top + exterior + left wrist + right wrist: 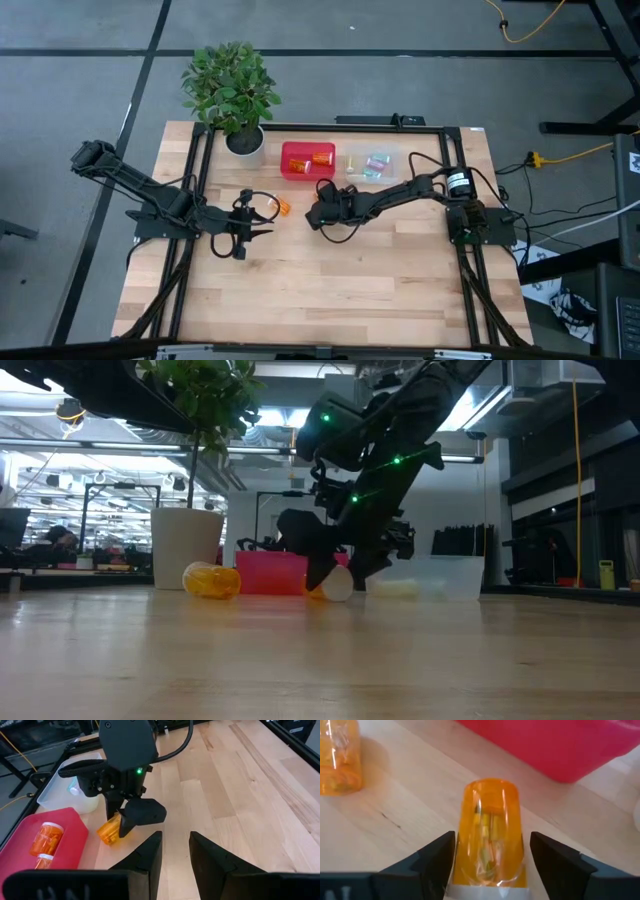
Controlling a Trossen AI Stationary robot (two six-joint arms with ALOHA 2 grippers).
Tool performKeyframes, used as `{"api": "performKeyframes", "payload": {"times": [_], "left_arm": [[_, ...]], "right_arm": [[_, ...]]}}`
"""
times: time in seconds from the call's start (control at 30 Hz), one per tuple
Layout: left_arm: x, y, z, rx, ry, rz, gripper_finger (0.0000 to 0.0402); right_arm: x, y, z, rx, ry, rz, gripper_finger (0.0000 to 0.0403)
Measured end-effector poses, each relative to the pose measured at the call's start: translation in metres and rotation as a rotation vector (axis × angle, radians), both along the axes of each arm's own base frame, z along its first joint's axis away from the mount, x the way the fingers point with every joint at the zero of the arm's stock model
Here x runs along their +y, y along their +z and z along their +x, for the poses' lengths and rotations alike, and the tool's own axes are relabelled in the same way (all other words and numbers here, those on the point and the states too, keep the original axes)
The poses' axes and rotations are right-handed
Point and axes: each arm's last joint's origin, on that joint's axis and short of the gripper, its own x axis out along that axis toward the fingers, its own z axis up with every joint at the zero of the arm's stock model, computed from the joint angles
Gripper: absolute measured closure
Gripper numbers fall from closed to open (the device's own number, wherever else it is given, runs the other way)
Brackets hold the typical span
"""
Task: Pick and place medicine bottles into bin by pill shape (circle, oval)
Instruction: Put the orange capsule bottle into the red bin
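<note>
Seemingly a pick is in hand: from above, the right claw reaches out to mid-worktop, just in front of the red bin, while the left claw waits close by, with a loose orange bottle lying between them; the clear bin beside the red one holds pastel bottles, and a potted plant stands at the far left corner. What this view hides is the bottle under the right claw. At table height, that bottle's white cap shows beneath the dark claw, resting on the wood, with the other orange bottle lying apart from it. From the left wrist, the right claw straddles an orange bottle just beside the red bin, in which two orange bottles lie; the left claw's own fingers stand parted and hold nothing. Only the right wrist view settles the grasp: the orange bottle lies lengthwise between the fingers, which stand open with a gap on each side, pills dimly visible inside but their shape not readable. Next, I judge, the claw must close squarely on the round body before lifting, since a lying cylinder may roll away.
</note>
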Motion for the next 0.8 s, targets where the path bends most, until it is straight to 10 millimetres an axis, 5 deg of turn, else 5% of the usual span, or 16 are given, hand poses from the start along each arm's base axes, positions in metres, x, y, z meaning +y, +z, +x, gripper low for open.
{"api": "performKeyframes", "payload": {"times": [0.37,0.8], "left_arm": [[0.0,0.0,0.0,0.0,0.0,0.0,0.031],[0.0,0.0,0.0,0.0,-0.001,0.0,0.031]], "right_arm": [[0.001,0.004,0.003,0.024,0.071,0.02,0.0198],[0.001,0.075,0.044,-0.016,0.27,-0.198,0.0196]]}}
